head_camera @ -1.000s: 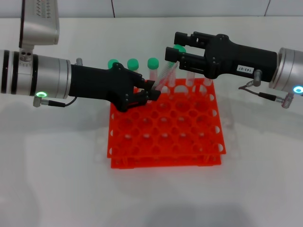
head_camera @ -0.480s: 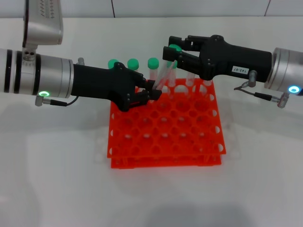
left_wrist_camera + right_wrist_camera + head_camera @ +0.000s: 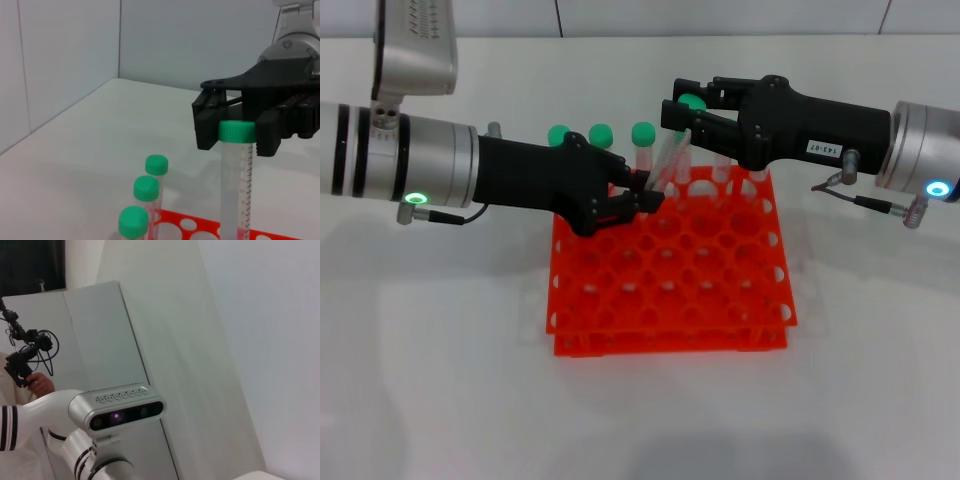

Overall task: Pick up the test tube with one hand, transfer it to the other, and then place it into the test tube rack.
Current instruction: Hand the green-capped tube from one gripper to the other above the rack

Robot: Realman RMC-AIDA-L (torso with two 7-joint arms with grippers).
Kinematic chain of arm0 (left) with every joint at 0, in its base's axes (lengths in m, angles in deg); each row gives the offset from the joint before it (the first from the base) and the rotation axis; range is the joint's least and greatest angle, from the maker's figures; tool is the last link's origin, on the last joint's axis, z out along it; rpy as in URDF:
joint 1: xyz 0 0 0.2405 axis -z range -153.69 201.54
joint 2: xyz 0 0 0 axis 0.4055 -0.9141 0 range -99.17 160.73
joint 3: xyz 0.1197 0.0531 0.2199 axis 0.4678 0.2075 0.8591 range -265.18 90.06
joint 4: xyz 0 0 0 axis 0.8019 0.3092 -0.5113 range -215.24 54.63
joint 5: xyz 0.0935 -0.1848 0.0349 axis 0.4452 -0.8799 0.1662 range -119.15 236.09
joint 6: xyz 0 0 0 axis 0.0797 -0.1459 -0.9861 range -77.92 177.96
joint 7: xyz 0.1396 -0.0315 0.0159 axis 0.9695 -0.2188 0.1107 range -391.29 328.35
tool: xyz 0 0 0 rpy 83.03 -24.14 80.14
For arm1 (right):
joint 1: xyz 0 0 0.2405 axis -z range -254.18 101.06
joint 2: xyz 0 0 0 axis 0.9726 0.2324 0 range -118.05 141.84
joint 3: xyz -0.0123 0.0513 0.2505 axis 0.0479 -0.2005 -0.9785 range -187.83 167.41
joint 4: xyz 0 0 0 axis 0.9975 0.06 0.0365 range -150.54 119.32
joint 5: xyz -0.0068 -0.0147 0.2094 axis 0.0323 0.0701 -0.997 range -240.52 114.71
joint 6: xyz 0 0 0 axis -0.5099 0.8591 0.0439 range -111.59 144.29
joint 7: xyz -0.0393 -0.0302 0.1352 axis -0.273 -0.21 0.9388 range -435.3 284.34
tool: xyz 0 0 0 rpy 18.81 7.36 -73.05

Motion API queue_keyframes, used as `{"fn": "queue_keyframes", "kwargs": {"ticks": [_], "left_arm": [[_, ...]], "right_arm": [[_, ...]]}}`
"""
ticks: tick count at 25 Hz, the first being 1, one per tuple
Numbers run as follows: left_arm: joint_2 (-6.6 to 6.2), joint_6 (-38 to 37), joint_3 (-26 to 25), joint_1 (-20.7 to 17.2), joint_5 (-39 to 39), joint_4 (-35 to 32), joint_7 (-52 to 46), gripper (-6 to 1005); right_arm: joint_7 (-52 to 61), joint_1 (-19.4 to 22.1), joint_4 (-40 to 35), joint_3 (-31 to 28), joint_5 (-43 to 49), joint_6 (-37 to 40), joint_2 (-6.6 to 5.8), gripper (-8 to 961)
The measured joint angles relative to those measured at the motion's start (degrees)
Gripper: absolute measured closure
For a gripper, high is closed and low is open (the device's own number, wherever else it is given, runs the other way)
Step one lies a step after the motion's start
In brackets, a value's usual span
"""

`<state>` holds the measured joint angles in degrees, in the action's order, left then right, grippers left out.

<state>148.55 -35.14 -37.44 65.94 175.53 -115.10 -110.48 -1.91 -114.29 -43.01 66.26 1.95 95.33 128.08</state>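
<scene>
**Left gripper pinching tube base, right gripper closed on the cap**

Left gripper [image 3: 642,195], green-lit wrist, reaches in over the back-left part of the test tube rack [image 3: 670,300] and is pinched on the lower end of the test tube [image 3: 665,165]. The tube slants up and away from its fingertips toward the right gripper [image 3: 682,112], the one with the white label and blue wrist light. That gripper's fingers are closed on the tube's green cap [image 3: 692,102], one to each side; in the left wrist view the cap [image 3: 236,131] sits between the black fingers [image 3: 207,125]. The tube's lower end hangs above the rack, not in a hole.

Three other green-capped tubes [image 3: 600,135] stand in the rack's back row, just behind the left gripper; the left wrist view shows three more, at the rack's right end, beside the held tube.

Hard to make out: the tube's bottom tip is covered by the left fingers in the head view and cut off by the frame edge in the left wrist view. More tubes behind the right gripper are mostly blocked by it in the head view. The right wrist view shows a wall, the left arm with its wrist camera, and a person holding a black device, no gripper or tube.
</scene>
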Motion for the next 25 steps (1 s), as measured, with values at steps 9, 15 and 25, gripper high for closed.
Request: {"fn": "queue_keyframes", "kwargs": {"ticks": [9, 15, 25], "left_arm": [[0.0, 0.08, 0.08, 0.0, -0.02, 0.0, 0.06, 798], [0.0, 0.08, 0.07, 0.0, -0.08, -0.3, -0.1, 797], [-0.05, -0.52, 0.9, -0.32, -0.17, -2.89, -4.94, 770]], "right_arm": [[-1.2, -0.06, -0.01, 0.77, -0.38, 0.39, 0.0, 695], [-1.05, -0.07, -0.03, 0.77, -0.55, 0.36, 0.0, 695], [-0.8, 0.16, -0.03, 0.49, -0.69, 0.29, -0.14, 695]]}}
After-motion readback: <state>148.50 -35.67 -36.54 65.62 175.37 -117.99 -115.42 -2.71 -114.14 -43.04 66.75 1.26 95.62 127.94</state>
